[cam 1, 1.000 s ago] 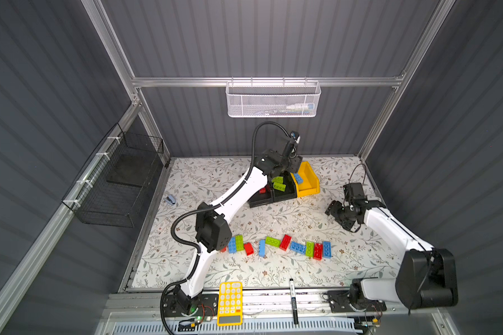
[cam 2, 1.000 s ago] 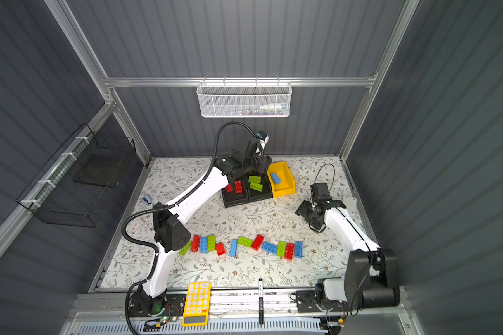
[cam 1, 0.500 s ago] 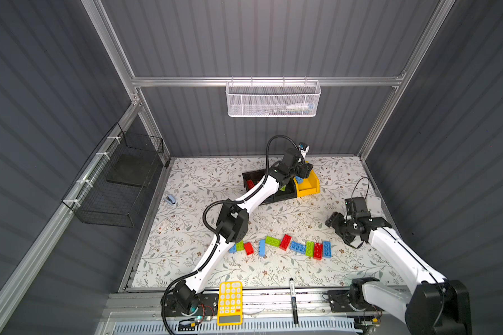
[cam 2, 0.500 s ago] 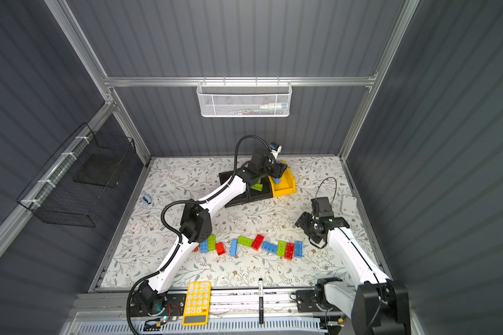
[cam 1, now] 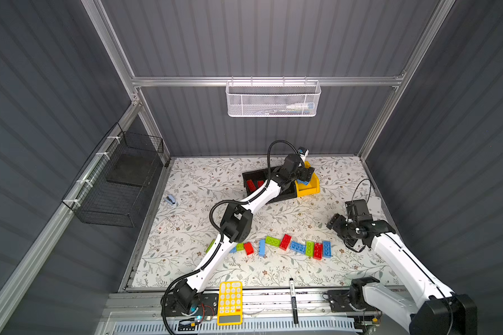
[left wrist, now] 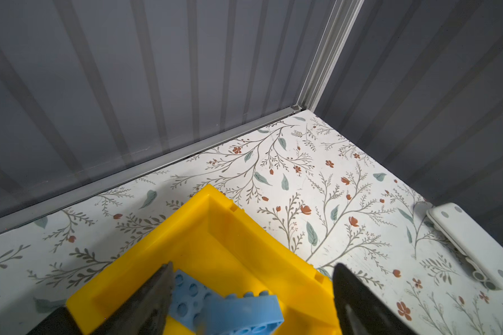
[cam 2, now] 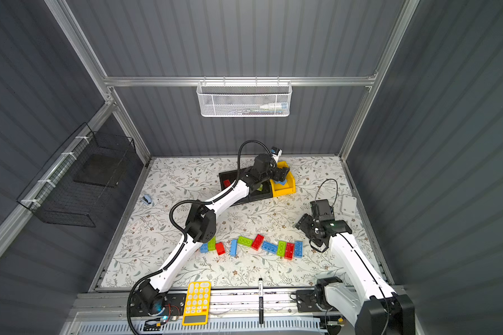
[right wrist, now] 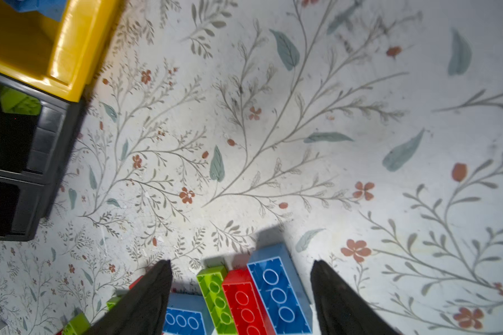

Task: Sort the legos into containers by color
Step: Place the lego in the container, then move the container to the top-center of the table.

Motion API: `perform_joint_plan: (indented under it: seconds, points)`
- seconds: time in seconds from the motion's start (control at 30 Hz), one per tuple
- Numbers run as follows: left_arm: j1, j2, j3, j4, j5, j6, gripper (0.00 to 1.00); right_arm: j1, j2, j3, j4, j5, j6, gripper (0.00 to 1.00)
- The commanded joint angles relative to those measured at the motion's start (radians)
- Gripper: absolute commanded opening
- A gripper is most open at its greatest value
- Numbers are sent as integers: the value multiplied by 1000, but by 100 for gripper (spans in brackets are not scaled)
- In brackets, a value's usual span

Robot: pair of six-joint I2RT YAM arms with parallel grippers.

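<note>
Just dropped blue brick (left wrist: 238, 310) into yellow bin (left wrist: 215, 220), lower centre, left gripper (left wrist: 251, 266) apart; right gripper (right wrist: 241, 262) apart over brick row (right wrist: 244, 301).

**Right wrist view.** The right gripper (right wrist: 241, 262), its two dark tapered fingers (right wrist: 154, 298) spread apart and empty, hangs over a row of plastic building bricks on the white floral-print tabletop (right wrist: 302, 130). Between the fingers lie a lime-green brick (right wrist: 215, 293), a red brick (right wrist: 244, 304) and a long blue brick (right wrist: 276, 287), side by side and touching. A second blue brick (right wrist: 183, 319) is partly hidden by one finger. Farther off to the left stand a yellow plastic bin (right wrist: 64, 58) and, touching it, a black plastic bin (right wrist: 50, 139) holding a lime-green piece (right wrist: 18, 101).
</note>
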Motion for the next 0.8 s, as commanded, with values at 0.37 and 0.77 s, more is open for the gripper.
perform_joint_plan:
  seconds: [0.37, 0.77]
  points:
    - [63, -534, -513, 99, -81, 37, 91, -63, 539, 602, -18, 49, -339, 78]
    - [235, -1206, -1231, 17, -255, 35, 90, -20, 1057, 1138, -122, 14, -548, 68]
